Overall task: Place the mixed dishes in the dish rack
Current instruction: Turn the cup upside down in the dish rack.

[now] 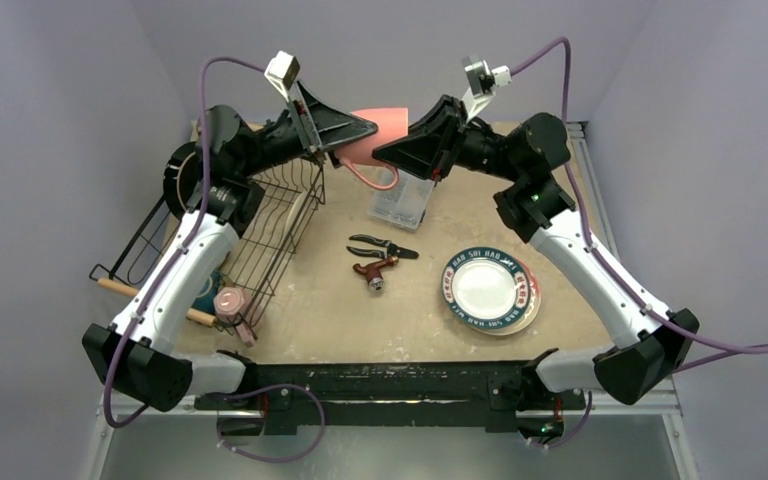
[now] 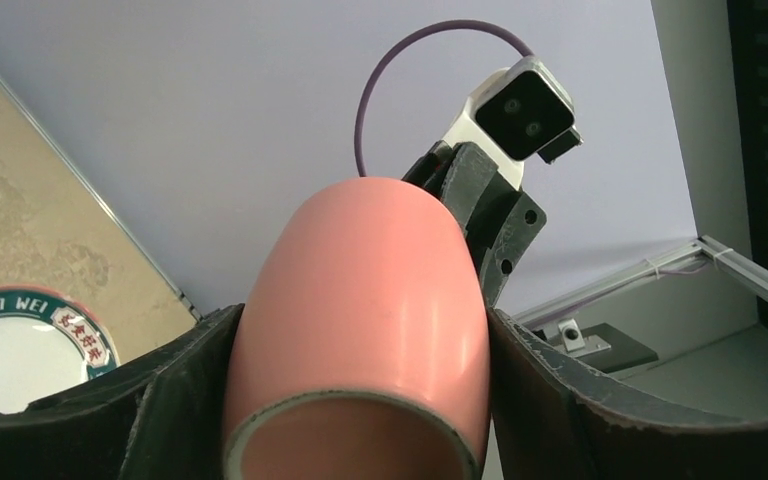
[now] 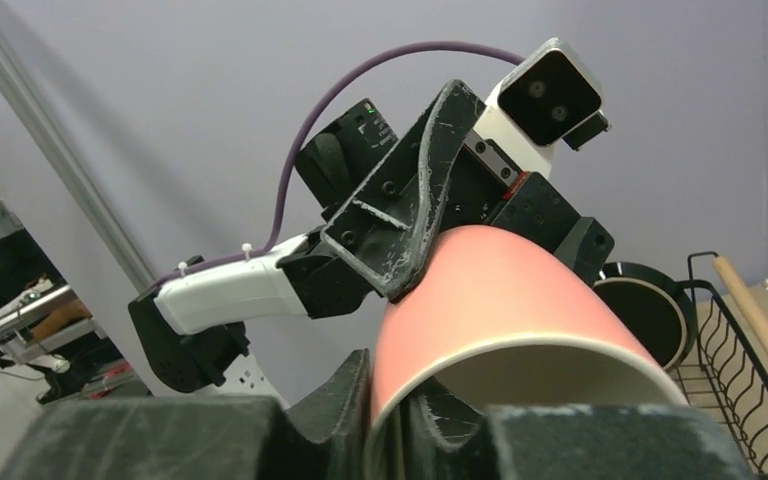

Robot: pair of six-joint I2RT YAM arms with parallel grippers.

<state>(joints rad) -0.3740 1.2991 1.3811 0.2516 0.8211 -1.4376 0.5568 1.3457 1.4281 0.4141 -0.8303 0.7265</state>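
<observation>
Pink mug [image 1: 386, 121] shows its handle [image 1: 372, 185] overhead; wrist views hide it.

Links: white shells on the left arm [image 1: 175, 280] and right arm [image 1: 600, 275]
Joints: black housings
Cables: purple [image 2: 460, 24], one per arm
Wrist cameras: white brackets carrying black two-lens blocks [image 2: 525, 105]
Fingers: black [image 2: 160, 400], edges scuffed pale, with screw holes
Light: a green dot [image 1: 538, 197] on the left arm

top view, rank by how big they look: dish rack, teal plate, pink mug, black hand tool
1. dish rack, clearly largest
2. teal-patterned plate
3. pink mug, held up nearer the camera and partly hidden, so unsure
4. black hand tool, long but thin
</observation>
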